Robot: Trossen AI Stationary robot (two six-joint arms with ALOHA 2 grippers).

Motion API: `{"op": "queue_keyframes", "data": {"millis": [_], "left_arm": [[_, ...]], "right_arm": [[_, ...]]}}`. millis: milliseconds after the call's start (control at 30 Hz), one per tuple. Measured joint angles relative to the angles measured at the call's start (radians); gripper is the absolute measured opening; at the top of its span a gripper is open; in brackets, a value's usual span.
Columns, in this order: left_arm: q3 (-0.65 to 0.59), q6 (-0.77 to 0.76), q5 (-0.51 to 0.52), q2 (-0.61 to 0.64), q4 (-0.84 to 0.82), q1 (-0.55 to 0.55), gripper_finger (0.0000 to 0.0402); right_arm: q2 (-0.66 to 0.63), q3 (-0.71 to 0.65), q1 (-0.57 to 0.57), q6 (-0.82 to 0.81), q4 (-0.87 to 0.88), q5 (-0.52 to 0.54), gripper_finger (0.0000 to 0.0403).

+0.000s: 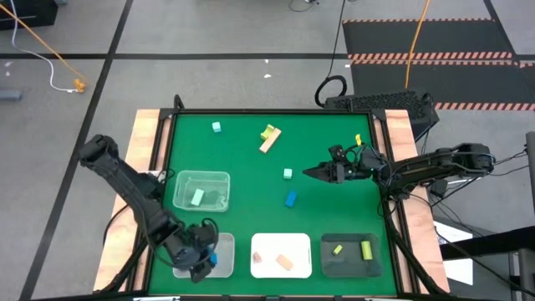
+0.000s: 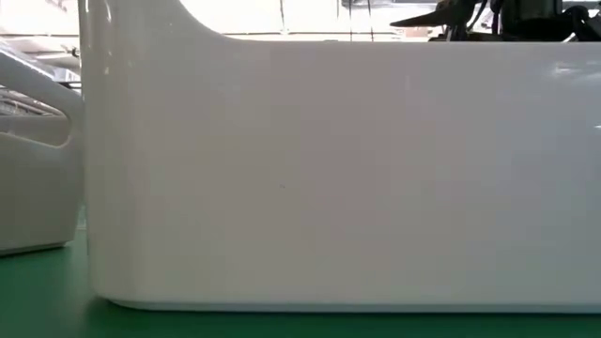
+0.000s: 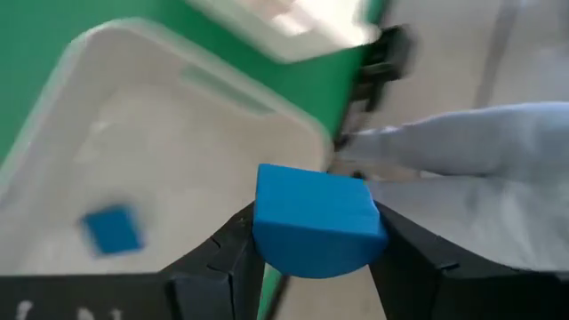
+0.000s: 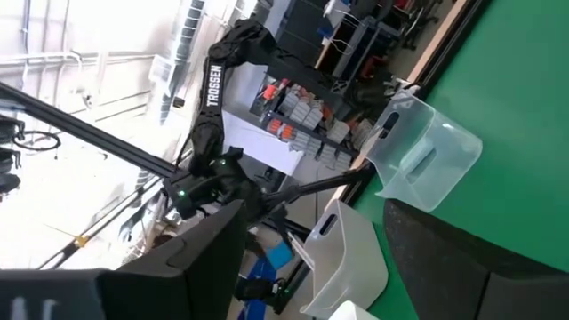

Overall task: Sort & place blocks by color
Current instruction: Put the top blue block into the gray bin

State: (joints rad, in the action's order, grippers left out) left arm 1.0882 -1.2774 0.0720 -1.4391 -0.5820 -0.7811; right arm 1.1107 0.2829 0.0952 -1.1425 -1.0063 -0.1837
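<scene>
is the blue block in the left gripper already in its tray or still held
Held. The left gripper clamps the blue block above the clear tray, where another blue block lies.

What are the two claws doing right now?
Left gripper: shut on a blue block, over a clear tray.
Right gripper: open, empty, above the mat.
</scene>
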Motion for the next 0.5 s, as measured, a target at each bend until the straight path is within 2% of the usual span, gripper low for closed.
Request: {"op": "queue_keyframes", "data": {"millis": [300,500], "left_arm": [[0.0,-0.044,-0.008,-0.087,-0.064,-0.021,0.0173],[0.0,-0.148,-0.079,-0.113,-0.127,-0.015,0.0176]], "right_arm": [[0.0,0.0,-0.012,0.023,0.042,0.0,0.0253],[0.001,0.06,-0.043,0.14,0.283,0.001,0.0253]]}}
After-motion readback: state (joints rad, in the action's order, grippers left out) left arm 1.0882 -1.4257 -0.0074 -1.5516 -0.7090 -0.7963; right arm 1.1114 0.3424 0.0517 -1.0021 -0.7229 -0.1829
